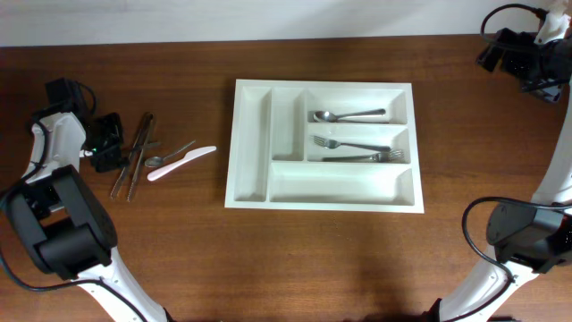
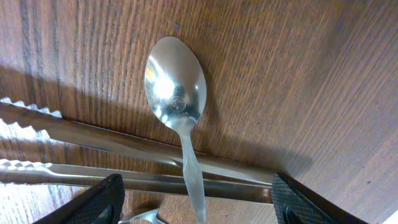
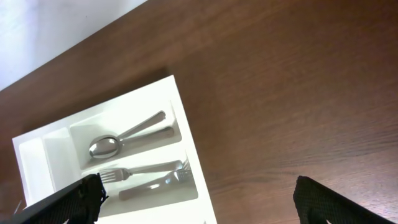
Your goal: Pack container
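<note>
Tabletop (image 1: pixel 357 259) knife (image 1: pixel 183 162), outside the container (image 1: pixel 251 143), shows only overhead.

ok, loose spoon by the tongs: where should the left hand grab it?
Probably the spoon handle just below the bowl, from straight above, left hand closing across its narrow width. It lies over the tongs, so it's likely propped up there; the bowl is wide and curved.

White left arm (image 1: pixel 55 143), white right arm (image 1: pixel 560 170), bulky black joints (image 1: pixel 67 234), black cables (image 1: pixel 500 12), black left gripper (image 2: pixel 199 205), matte black fingertips (image 2: pixel 93 202)
</note>
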Tool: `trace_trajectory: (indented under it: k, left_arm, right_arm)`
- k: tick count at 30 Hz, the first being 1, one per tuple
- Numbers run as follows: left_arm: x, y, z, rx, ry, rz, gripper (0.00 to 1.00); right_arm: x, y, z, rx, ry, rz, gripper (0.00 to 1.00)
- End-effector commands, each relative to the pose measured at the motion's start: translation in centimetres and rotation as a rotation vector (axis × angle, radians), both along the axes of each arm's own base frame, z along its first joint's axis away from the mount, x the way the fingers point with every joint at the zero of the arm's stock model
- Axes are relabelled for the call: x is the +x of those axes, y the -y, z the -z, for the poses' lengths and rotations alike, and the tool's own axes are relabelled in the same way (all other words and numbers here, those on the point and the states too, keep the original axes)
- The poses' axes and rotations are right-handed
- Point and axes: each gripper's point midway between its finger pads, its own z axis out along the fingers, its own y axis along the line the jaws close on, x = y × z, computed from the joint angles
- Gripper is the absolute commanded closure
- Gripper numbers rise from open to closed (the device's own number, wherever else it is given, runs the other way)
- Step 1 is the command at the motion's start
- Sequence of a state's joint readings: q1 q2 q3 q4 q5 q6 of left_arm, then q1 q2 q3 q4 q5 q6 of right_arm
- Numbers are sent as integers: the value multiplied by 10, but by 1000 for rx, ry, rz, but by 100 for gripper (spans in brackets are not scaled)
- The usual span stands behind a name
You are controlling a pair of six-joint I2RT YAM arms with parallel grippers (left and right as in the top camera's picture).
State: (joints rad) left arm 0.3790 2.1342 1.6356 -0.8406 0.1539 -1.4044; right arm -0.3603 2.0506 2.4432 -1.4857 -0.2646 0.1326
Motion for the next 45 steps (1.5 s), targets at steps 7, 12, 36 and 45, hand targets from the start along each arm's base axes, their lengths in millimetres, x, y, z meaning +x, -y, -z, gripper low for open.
trace_trajectory:
  k: [7, 12, 36, 45]
  left_arm:
    - [10, 6, -3, -67, 44, -5, 22]
    - [23, 18, -11, -86, 147, 225, 17]
    - [7, -22, -32, 553, 33, 1813, 26]
    - [19, -20, -47, 718, -118, 2257, 21]
  right_arm:
    - [1, 1, 3, 17, -4, 6, 2]
    - [1, 1, 3, 17, -4, 6, 1]
    - [2, 1, 2, 16, 0, 6, 1]
    - [2, 1, 2, 16, 1, 6, 1]
